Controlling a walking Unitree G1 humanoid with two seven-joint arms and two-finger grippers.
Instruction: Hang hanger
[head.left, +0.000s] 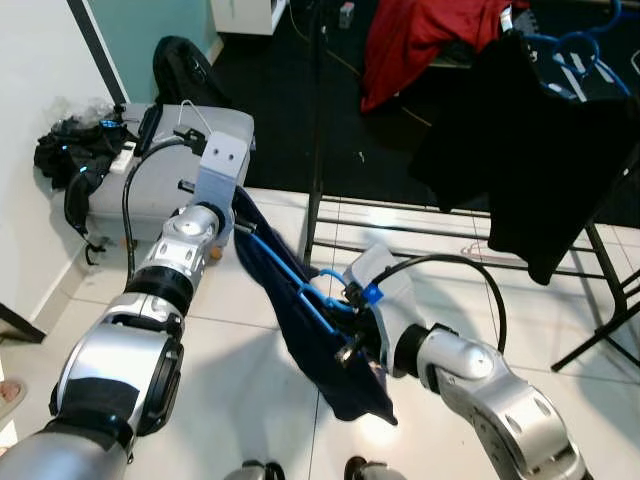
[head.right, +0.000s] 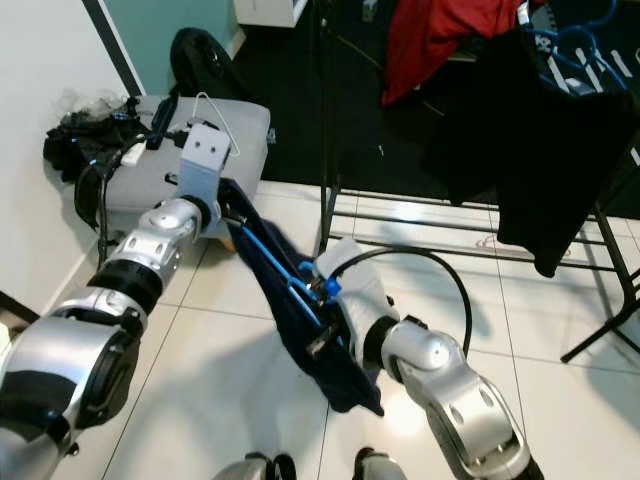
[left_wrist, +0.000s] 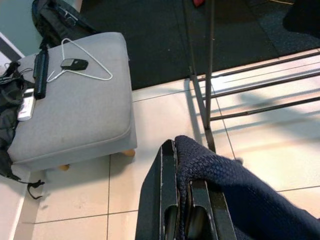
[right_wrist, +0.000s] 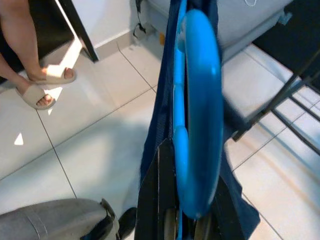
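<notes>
Held low over the white tiles near the drying rack, the blue hanger carries a navy garment, left gripper pinching the cloth, right gripper clamping the hanger.

Bright blue plastic hanger carrying a dark navy garment of knitted texture. Silver arms; the left gripper and right gripper have black fingers. Pale grey footstool bearing a white wire hanger and small black devices. Floor of glossy off-white tiles with grey grout lines, meeting a black carpet. Black metal rack draped with a black garment and a red garment. Beige sandals on a person's feet.
</notes>
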